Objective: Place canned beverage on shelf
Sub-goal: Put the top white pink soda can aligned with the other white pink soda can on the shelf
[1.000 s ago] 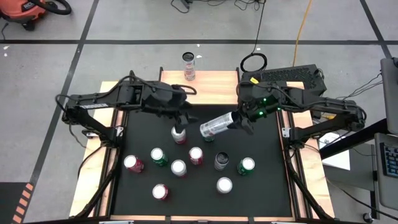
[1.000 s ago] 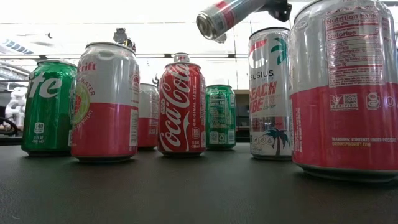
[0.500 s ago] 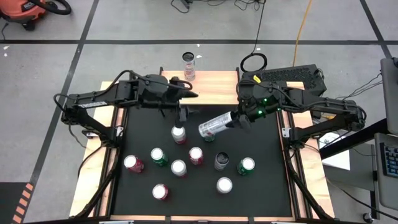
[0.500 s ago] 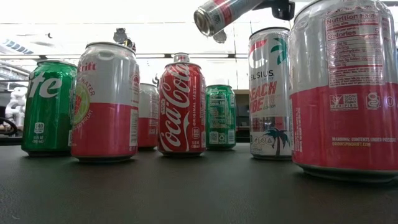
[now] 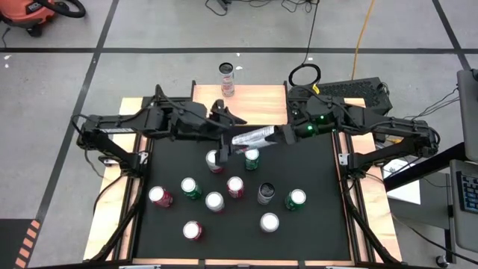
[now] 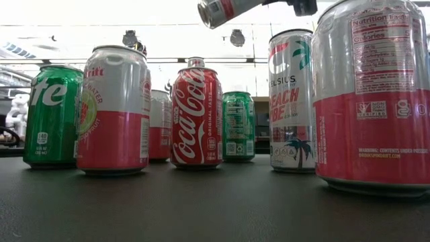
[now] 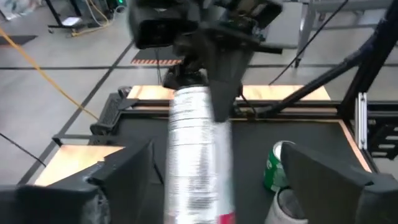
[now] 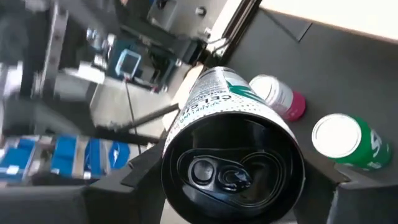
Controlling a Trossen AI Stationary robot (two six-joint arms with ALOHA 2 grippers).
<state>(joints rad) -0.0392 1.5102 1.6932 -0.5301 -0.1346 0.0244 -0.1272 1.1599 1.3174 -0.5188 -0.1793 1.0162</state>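
A slim silver-and-red can (image 5: 254, 137) hangs on its side above the black mat (image 5: 314, 187), with my right gripper (image 5: 278, 134) shut on it. It also shows at the top of the low view, as the can (image 6: 225, 8). My left gripper (image 5: 228, 139) is open at the can's free end. In the left wrist view its fingers (image 7: 118, 180) stand on either side of the can (image 7: 198, 155), apart from it. The shelf (image 5: 258, 104) is the light-wood board at the far edge, and one can (image 5: 226, 78) stands at its far side. My right gripper pinches the can's side wall (image 8: 180, 134) at its lid end between the two fingers (image 8: 142, 171). The lid (image 8: 230, 168) faces back toward the wrist. The fingers come about level from the table's right and lie along the can. The can is lifted clear, pointing toward the table's left.
Several cans stand upright on the mat under and in front of both grippers, such as a green one (image 5: 252, 157), a red one (image 6: 196, 114) and a pink-and-white one (image 5: 214, 200). Wooden strips (image 5: 119, 187) border the mat left and right.
My right gripper has rolled at the wrist. The can has swung from slanting toward the near left to nearly level, and its free end has risen and gone toward the far edge. My left gripper has left the standing cans, rolled level, and come up around the can's free end.
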